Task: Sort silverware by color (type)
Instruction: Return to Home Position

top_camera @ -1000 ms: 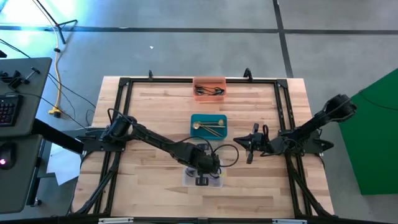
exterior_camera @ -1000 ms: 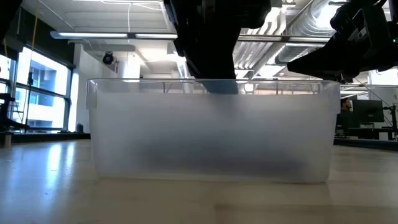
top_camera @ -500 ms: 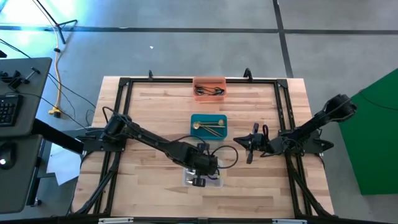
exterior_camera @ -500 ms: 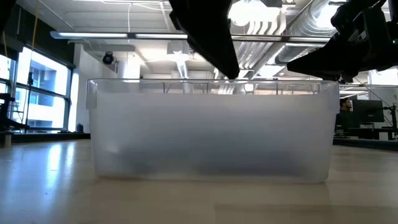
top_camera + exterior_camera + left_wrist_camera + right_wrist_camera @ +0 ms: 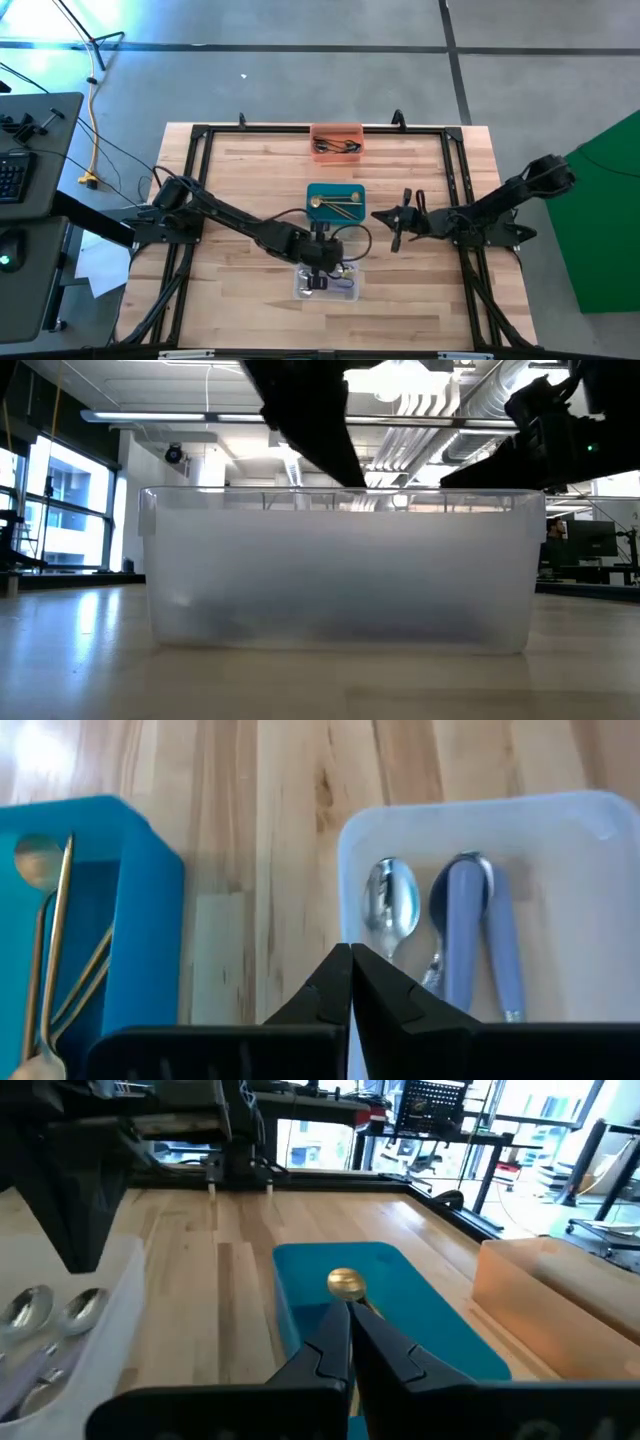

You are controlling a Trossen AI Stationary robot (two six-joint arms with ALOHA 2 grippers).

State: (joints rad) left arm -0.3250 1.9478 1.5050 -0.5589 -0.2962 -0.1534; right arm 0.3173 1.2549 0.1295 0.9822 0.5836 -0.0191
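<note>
**Both pincers closed and empty, silverware in the bins**

I see the left pincer (image 5: 350, 960) with its fingers pressed together on nothing, hanging over the clear bin (image 5: 560, 810) on the worktop (image 5: 250, 160). Silver spoons with bluish-purple handles (image 5: 465, 920) lie in that bin. The right pincer (image 5: 348, 1320) is likewise closed and empty, hovering near the teal bin (image 5: 312, 192), which holds the gold pieces (image 5: 338, 203). The dark pieces (image 5: 338, 147) lie in the orange bin (image 5: 336, 128) by the far frame rail.
</note>
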